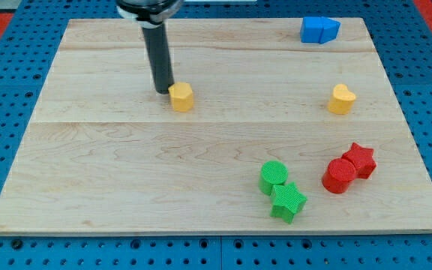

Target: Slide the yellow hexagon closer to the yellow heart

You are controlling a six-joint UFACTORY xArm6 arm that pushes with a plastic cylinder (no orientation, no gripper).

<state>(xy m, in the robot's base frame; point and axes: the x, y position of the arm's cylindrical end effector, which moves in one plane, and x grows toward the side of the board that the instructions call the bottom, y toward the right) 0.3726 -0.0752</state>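
Note:
The yellow hexagon (pixel 181 97) sits on the wooden board (pixel 111 165), left of centre near the view's top. The yellow heart (pixel 342 99) lies far to its right at about the same height. My tip (pixel 163 91) is at the hexagon's left edge, touching or almost touching it. The rod rises straight up from there to the view's top.
A blue block (pixel 319 29) sits at the board's top right. A red cylinder (pixel 340 175) and a red star (pixel 361 159) touch at the lower right. A green cylinder (pixel 274 176) and a green star (pixel 288 201) touch at the bottom centre-right.

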